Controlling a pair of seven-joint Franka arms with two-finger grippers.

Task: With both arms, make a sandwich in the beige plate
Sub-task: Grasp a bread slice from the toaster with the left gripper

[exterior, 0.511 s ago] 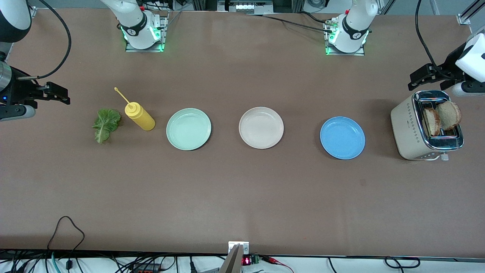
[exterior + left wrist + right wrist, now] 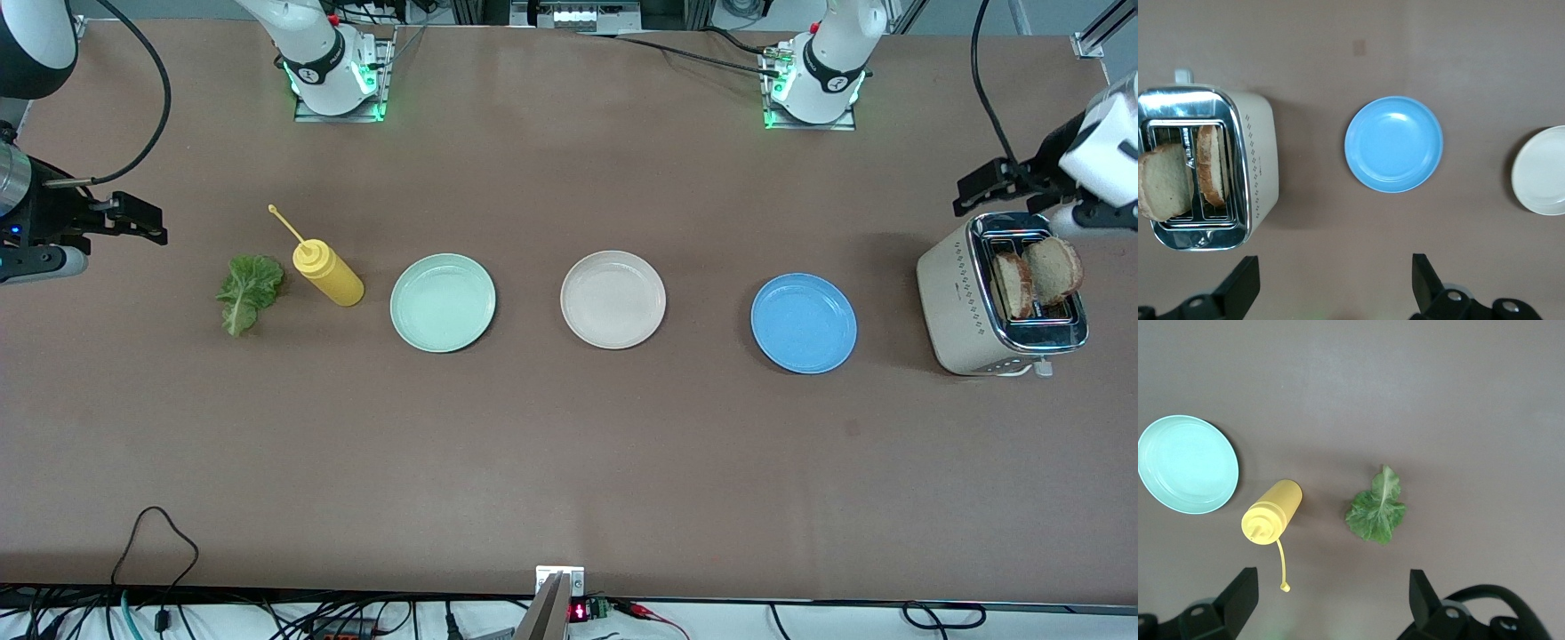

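Looking down, I see my left gripper (image 2: 978, 188) open above the toaster (image 2: 965, 307), at its twelve o'clock; my right gripper (image 2: 142, 222) waits open near the lettuce (image 2: 247, 289).

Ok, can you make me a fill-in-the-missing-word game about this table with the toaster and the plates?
1. The two bread slices stand in the ____.
2. The beige plate sits between the mint-green plate and the ____ plate.
3. Beside the lettuce leaf lies a bottle coloured ____.
4. The left gripper and right gripper both hold ____.

Missing words: toaster; blue; yellow; nothing
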